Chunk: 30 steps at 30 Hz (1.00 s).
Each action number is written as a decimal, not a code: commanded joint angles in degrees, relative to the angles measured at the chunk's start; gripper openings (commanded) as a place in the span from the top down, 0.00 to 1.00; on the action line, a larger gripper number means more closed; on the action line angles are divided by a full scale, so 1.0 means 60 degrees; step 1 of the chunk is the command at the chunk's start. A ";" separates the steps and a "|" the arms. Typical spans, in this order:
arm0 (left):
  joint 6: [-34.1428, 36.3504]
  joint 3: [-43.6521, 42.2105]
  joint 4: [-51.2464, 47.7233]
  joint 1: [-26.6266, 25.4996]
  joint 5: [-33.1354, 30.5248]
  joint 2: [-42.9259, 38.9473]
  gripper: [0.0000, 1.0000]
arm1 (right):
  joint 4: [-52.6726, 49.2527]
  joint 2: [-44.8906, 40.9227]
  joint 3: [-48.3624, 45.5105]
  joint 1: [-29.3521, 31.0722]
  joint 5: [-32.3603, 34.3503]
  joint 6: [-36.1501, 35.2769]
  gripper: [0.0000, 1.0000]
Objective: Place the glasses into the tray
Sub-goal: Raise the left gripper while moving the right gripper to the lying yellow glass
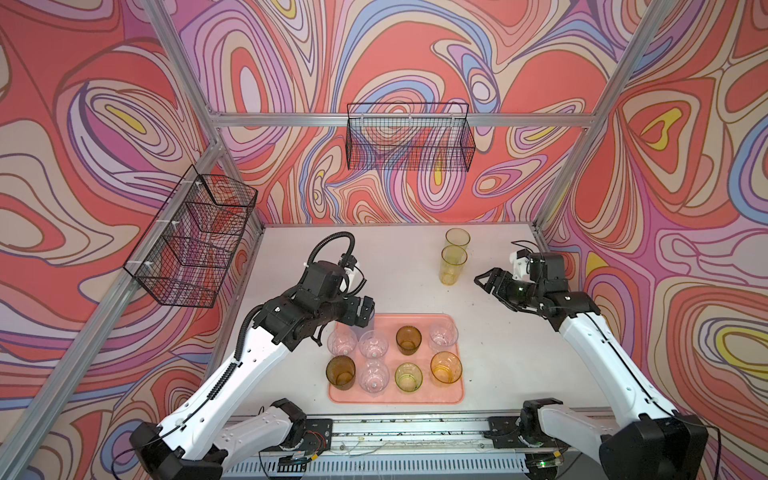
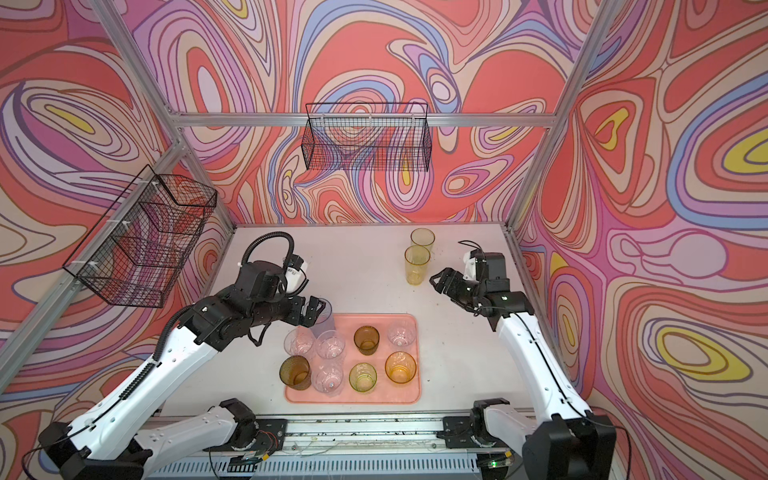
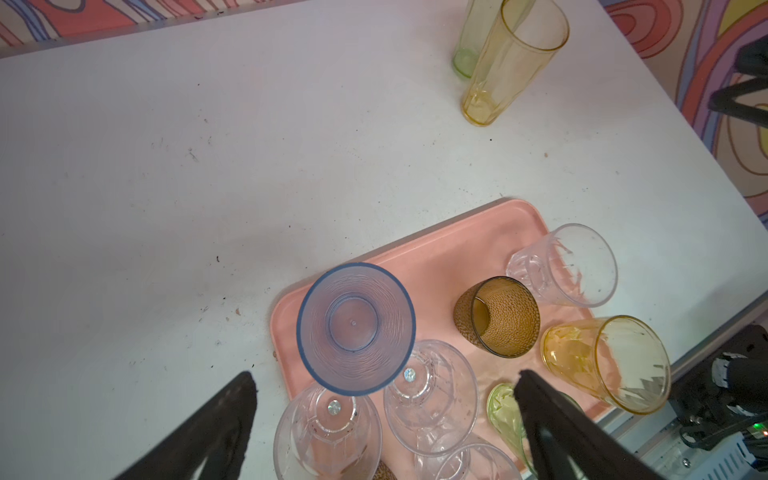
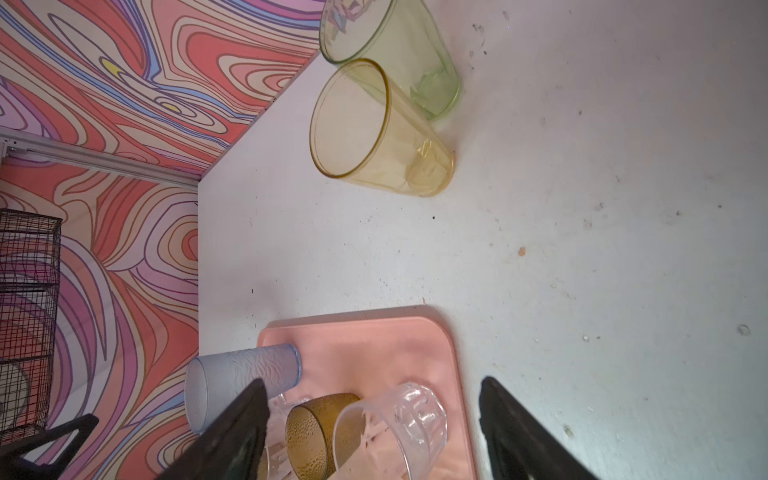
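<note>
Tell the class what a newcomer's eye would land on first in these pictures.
The swirling red, pink and purple walls dominate all around. Next comes the salmon tray at the front middle of the table, crowded with clear, amber, green and orange glasses, and two tall glasses, one yellow, one green, apart at the back.

Left hand (image 1: 362, 312), right hand (image 1: 483, 281): jaws apart.

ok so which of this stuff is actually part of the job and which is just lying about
Job:
- tray
- blue glass, standing in the tray's corner
- eight short glasses, in the tray
- two tall glasses, one yellow, one green, out on the table, not yet in

Just there:
- back basket
- side basket
</note>
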 commanded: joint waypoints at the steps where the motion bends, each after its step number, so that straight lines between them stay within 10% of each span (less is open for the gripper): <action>1: 0.0487 -0.0248 0.0518 0.0093 0.0620 -0.0037 0.00 | 0.0078 0.0490 0.0670 -0.0006 0.0415 0.0072 0.20; 30: -0.0050 -0.1010 0.1147 0.0112 0.1445 -0.0722 0.00 | -0.0193 0.5538 0.4143 0.1395 0.3179 -0.0408 0.49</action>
